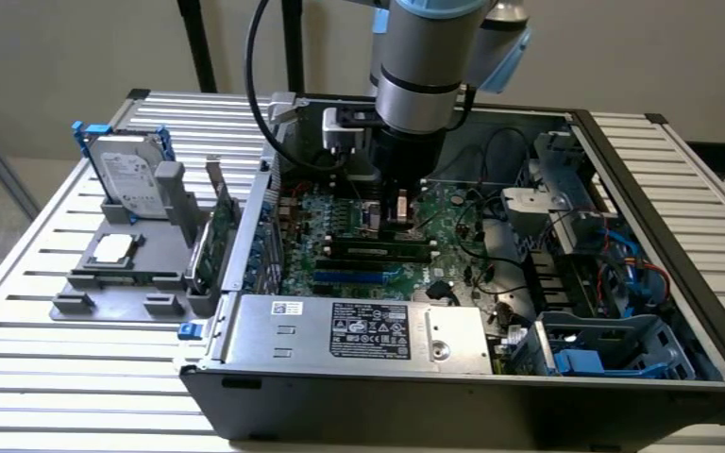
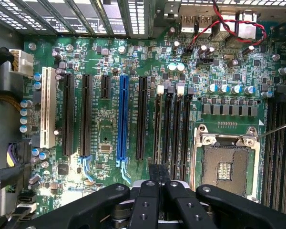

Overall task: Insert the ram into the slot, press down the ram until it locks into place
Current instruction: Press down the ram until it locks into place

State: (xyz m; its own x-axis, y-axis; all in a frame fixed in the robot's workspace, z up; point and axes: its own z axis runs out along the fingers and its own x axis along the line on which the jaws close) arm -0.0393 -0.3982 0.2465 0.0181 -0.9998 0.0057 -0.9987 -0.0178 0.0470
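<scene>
My end effector [image 1: 402,219] is reaching down into the open computer case [image 1: 463,392] in the exterior view, with the arm coming from above. Its tip is standing just over the motherboard [image 1: 325,212], near the middle of the case. The ram [image 1: 373,248] is lying along the board as a long dark-green stick, directly under the tip, and it is running toward the exterior view's left. The bright-blue socket [image 1: 350,278] is sitting just beside it, on the side of the silver power supply [image 1: 350,330]. The case is resting on a slatted surface [image 1: 35,377]. At the exterior view's left a grey holder with a hard drive [image 1: 129,175] is standing right beside the case.

In the wrist view my end effector [image 2: 158,188] is showing its two black fingers [image 2: 148,202] drawn together, and they are holding nothing between them. The thin dark edge of the ram [image 2: 157,172] is lining up with the slot [image 2: 158,124], the one of the four black memory sockets that is nearest to the bright-blue socket [image 2: 123,119]. I cannot tell if the ram is sitting fully down in the slot. The open processor socket [image 2: 226,164] is lying on the other side of these memory sockets, and a white socket [image 2: 47,107] is standing far beyond the blue one.
</scene>
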